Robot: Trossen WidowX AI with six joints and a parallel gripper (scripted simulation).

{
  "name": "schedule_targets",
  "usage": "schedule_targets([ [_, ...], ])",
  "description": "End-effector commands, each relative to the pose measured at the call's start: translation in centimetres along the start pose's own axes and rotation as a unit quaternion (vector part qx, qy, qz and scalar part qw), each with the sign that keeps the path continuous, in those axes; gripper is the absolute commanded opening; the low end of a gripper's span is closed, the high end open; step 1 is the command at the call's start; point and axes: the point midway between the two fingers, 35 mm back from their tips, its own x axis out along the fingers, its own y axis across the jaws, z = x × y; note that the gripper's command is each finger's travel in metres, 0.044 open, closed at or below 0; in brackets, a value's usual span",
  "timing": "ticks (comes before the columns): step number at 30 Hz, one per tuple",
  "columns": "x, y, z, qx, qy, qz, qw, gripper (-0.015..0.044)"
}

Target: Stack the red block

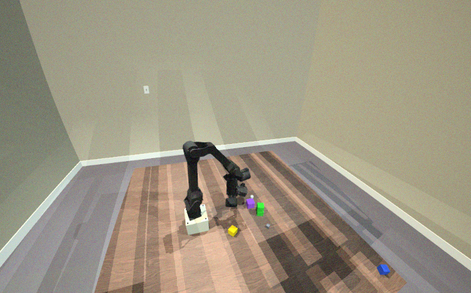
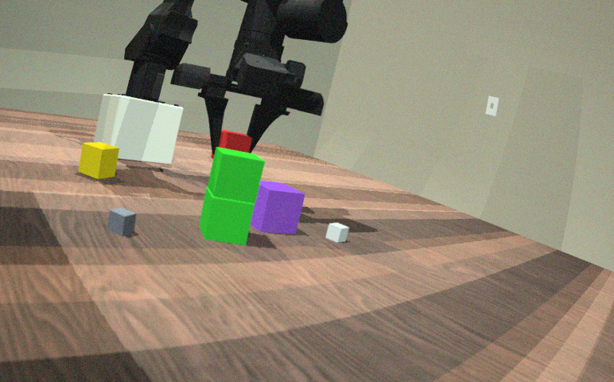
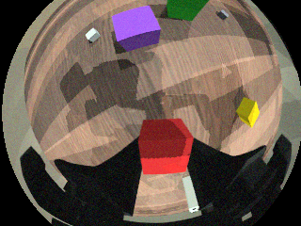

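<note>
The red block sits between my gripper's fingers, partly hidden behind the green tower in the exterior view. My gripper is shut on the red block, low over the wooden floor. The green tower is two green blocks stacked upright, the top one slightly offset. It stands a short way from the gripper, beside a purple block.
A yellow block, a small grey cube and a small white cube lie around. The arm's white base stands near. A blue block lies far off.
</note>
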Motion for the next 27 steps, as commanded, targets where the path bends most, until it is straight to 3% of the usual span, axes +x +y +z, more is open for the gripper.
schedule_targets([
  [1, -1.8, 0.1, 0.1, -0.002, -0.004, 0.003, 1.000, 0.0000],
  [15, -7.9, 0.0, 0.1, -0.002, -0.005, 0.003, 1.000, 0.0000],
  [27, -8.3, 0.2, 1.4, -0.002, -0.005, 0.003, 1.000, 0.0000],
])
